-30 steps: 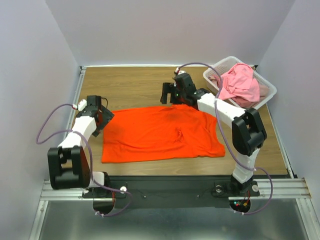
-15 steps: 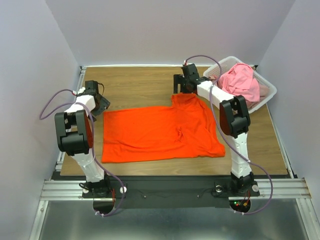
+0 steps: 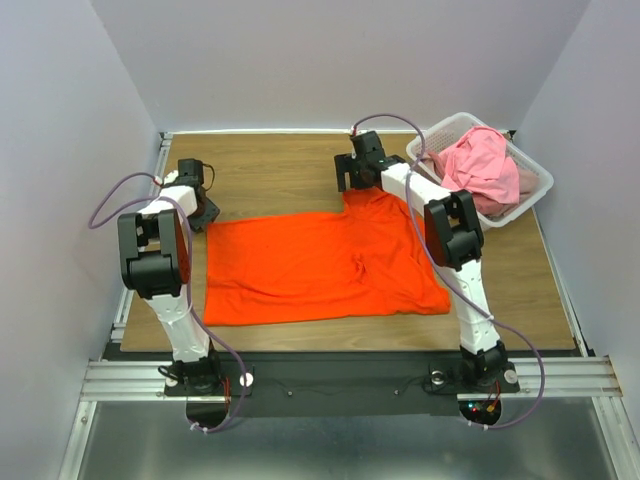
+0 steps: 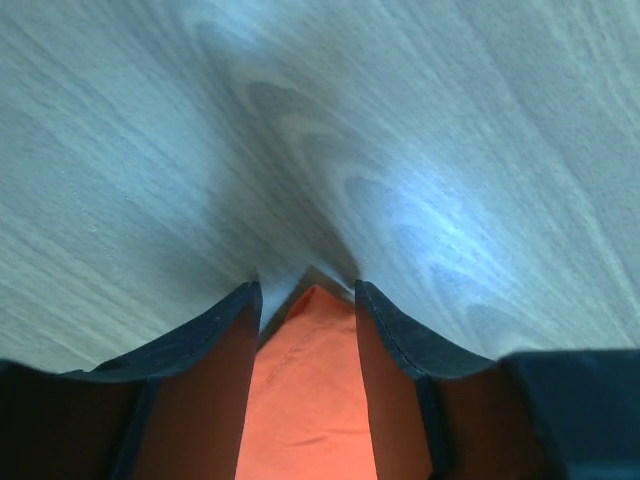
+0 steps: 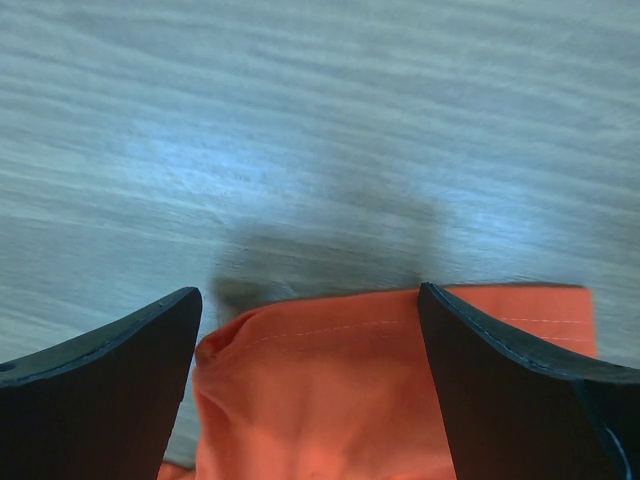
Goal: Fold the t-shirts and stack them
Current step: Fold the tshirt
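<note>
The bright orange t-shirt [image 3: 320, 265] lies spread flat on the wooden table. My left gripper [image 3: 203, 210] is down at its far left corner. In the left wrist view that cloth corner [image 4: 308, 390] lies between the fingers [image 4: 215, 340], which stand partly closed with a gap still showing; the left gripper [image 4: 305, 290] is open. My right gripper [image 3: 352, 185] is at the shirt's far right corner. In the right wrist view, the right gripper [image 5: 307, 290] is wide open and straddles the stitched orange edge [image 5: 330, 390]. The light pink t-shirt [image 3: 480, 165] is bunched in the basket.
A white lattice basket [image 3: 530, 195] stands at the far right corner of the table [image 3: 270, 165]. Grey walls close in the left, back and right. The arm bases sit on a metal rail [image 3: 330, 375] at the near edge.
Both arms have reached farther out to the shirt's far corners. The left jaws have narrowed around the left corner. The shirt's far right corner has not moved.
</note>
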Motion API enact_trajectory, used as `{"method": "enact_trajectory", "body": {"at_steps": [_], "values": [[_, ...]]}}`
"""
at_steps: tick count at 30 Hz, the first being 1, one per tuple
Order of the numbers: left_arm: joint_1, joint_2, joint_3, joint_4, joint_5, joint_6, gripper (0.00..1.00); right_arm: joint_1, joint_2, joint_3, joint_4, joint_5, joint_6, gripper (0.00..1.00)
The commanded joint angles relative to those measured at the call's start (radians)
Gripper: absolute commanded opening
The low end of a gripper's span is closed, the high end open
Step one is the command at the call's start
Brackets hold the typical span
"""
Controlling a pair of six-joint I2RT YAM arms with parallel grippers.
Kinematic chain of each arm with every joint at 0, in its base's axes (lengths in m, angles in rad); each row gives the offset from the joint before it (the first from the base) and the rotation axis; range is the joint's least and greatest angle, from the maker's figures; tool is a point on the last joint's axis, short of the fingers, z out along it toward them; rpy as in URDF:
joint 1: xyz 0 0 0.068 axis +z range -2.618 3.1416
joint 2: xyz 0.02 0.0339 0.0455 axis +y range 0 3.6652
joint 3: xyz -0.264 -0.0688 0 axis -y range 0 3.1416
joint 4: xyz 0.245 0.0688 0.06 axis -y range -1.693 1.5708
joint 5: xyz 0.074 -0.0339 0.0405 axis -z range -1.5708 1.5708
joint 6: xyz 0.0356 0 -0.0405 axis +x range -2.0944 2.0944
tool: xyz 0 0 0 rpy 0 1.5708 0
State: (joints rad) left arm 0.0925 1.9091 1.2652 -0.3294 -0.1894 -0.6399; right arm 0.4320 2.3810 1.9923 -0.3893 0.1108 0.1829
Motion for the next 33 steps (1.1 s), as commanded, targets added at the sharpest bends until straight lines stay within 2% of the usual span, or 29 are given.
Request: {"method": "enact_trajectory", "body": {"at_steps": [1, 2, 4, 8, 13, 16, 17, 19, 20, 25, 26, 27, 33], "values": [[-0.023, 0.068, -0.001, 0.000, 0.036, 0.005, 0.45, 0.056, 0.023, 0.042, 0.000, 0.050, -0.049, 0.95], [-0.025, 0.073, -0.004, 0.000, 0.033, 0.006, 0.37, 0.062, 0.029, 0.036, -0.002, 0.082, -0.048, 0.95], [-0.025, 0.079, -0.012, 0.001, 0.031, 0.011, 0.29, 0.074, 0.035, 0.020, -0.002, 0.122, -0.036, 0.95], [-0.027, 0.074, -0.024, 0.012, 0.045, 0.022, 0.00, 0.074, 0.061, 0.019, -0.002, 0.158, -0.008, 0.91], [-0.027, 0.042, -0.047, 0.024, 0.062, 0.034, 0.00, 0.074, 0.069, 0.020, -0.002, 0.164, 0.010, 0.89], [-0.027, 0.005, -0.079, 0.055, 0.065, 0.039, 0.00, 0.074, 0.067, 0.025, -0.002, 0.174, 0.016, 0.80], [-0.027, -0.004, -0.089, 0.067, 0.068, 0.043, 0.00, 0.074, 0.067, 0.028, -0.002, 0.178, 0.020, 0.68], [-0.031, -0.033, -0.092, 0.073, 0.064, 0.043, 0.00, 0.074, 0.061, 0.036, -0.002, 0.184, 0.029, 0.53], [-0.033, -0.041, -0.095, 0.072, 0.064, 0.045, 0.00, 0.074, 0.058, 0.037, -0.002, 0.196, 0.033, 0.38], [-0.033, -0.099, -0.115, 0.070, 0.059, 0.049, 0.00, 0.074, 0.027, 0.020, -0.002, 0.207, 0.058, 0.14], [-0.034, -0.120, -0.128, 0.075, 0.059, 0.046, 0.00, 0.074, 0.009, 0.010, -0.002, 0.210, 0.070, 0.05], [-0.036, -0.131, -0.136, 0.079, 0.057, 0.046, 0.00, 0.076, 0.001, 0.000, -0.002, 0.210, 0.075, 0.00], [-0.039, -0.196, -0.196, 0.102, 0.073, 0.049, 0.00, 0.074, -0.071, -0.075, 0.001, 0.221, 0.099, 0.00]]}}
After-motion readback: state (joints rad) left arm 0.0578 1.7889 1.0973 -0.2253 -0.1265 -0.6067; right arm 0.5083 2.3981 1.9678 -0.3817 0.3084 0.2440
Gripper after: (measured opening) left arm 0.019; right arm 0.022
